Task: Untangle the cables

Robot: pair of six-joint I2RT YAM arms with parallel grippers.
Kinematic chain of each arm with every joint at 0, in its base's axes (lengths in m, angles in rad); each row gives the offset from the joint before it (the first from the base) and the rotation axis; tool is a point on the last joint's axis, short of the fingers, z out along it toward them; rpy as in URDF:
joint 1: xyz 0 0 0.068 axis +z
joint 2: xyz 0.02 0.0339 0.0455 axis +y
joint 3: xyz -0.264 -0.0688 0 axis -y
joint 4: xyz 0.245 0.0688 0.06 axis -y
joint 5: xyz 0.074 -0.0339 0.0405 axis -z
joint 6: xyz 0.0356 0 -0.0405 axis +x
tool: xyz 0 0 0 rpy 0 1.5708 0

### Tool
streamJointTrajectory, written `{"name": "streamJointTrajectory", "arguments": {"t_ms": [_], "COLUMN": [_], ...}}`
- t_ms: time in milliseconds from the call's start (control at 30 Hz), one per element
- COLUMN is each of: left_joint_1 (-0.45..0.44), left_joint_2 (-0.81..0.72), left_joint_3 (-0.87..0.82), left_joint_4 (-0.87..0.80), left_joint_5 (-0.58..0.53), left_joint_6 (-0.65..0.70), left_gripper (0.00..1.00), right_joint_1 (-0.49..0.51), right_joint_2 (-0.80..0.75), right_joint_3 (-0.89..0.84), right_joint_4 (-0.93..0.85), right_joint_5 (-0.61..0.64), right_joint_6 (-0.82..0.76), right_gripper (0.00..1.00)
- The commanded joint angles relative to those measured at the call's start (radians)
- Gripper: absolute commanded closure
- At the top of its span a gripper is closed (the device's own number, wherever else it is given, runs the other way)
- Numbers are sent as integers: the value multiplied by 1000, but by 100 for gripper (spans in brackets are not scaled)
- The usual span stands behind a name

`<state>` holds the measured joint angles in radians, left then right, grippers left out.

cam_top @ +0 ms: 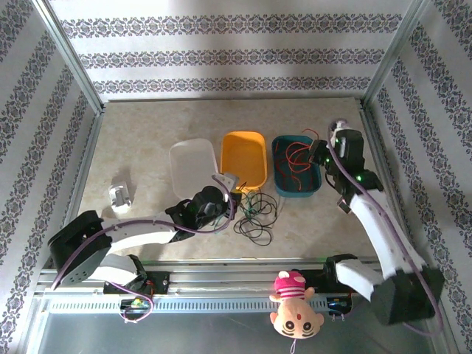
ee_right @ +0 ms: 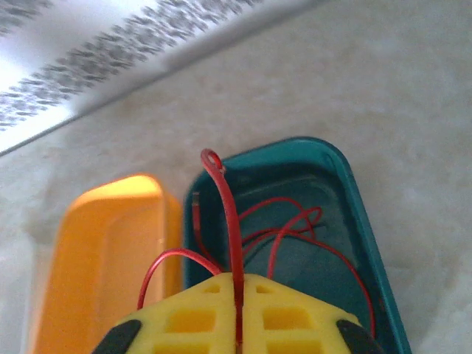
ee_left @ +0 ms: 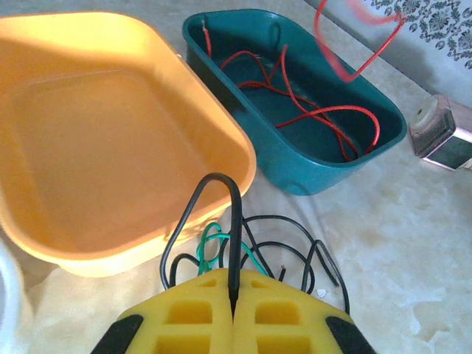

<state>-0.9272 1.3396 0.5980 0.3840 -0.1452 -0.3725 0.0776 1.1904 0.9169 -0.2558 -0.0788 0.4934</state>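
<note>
My left gripper (ee_left: 234, 284) is shut on a black cable (ee_left: 221, 181) that arches up from a tangle of black and green cable (ee_left: 210, 240) on the table, just in front of the orange bin (ee_left: 110, 147). From above, this gripper (cam_top: 234, 184) sits beside the tangle (cam_top: 254, 214). My right gripper (ee_right: 237, 284) is shut on a red cable (ee_right: 228, 214), holding it over the teal bin (ee_right: 346, 192). The rest of the red cable (cam_top: 295, 166) lies looped inside that bin, below the right gripper (cam_top: 318, 151).
A white bin (cam_top: 193, 166), the orange bin (cam_top: 244, 158) and the teal bin (cam_top: 296, 188) stand side by side mid-table. A small white object (cam_top: 119, 195) lies at the left. A small grey box (ee_left: 442, 136) sits right of the teal bin. A plush toy (cam_top: 295, 302) hangs at the front rail.
</note>
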Motion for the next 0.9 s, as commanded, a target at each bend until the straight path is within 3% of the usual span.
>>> {"name": "streamJointTrajectory", "arguments": {"t_ms": [0, 67, 133, 367, 467, 700, 867], "left_joint_1": [5, 5, 5, 5, 5, 5, 5], "left_joint_2": [-41, -49, -54, -60, -81, -154, -196], "left_joint_3": [-17, -17, -17, 6, 16, 62, 107], "left_joint_4": [-65, -73, -72, -70, -72, -113, -125], "left_joint_5": [-48, -53, -54, -53, -33, 11, 27], "left_joint_6": [-17, -16, -16, -5, 1, 29, 45], "left_gripper": [100, 100, 100, 100, 100, 100, 100], "right_joint_1": [-36, -43, -42, -34, -2, 275, 477], "right_joint_2": [116, 159, 161, 16, -57, -139, -49], "right_joint_3": [8, 5, -3, -57, -97, -185, -191], "right_joint_4": [33, 5, -12, -61, -42, 6, -17], "right_joint_5": [-18, 4, 19, 73, -53, -377, -474], "right_joint_6": [128, 177, 183, 94, 40, -80, -193], "right_gripper": [70, 53, 48, 46, 46, 46, 44]}}
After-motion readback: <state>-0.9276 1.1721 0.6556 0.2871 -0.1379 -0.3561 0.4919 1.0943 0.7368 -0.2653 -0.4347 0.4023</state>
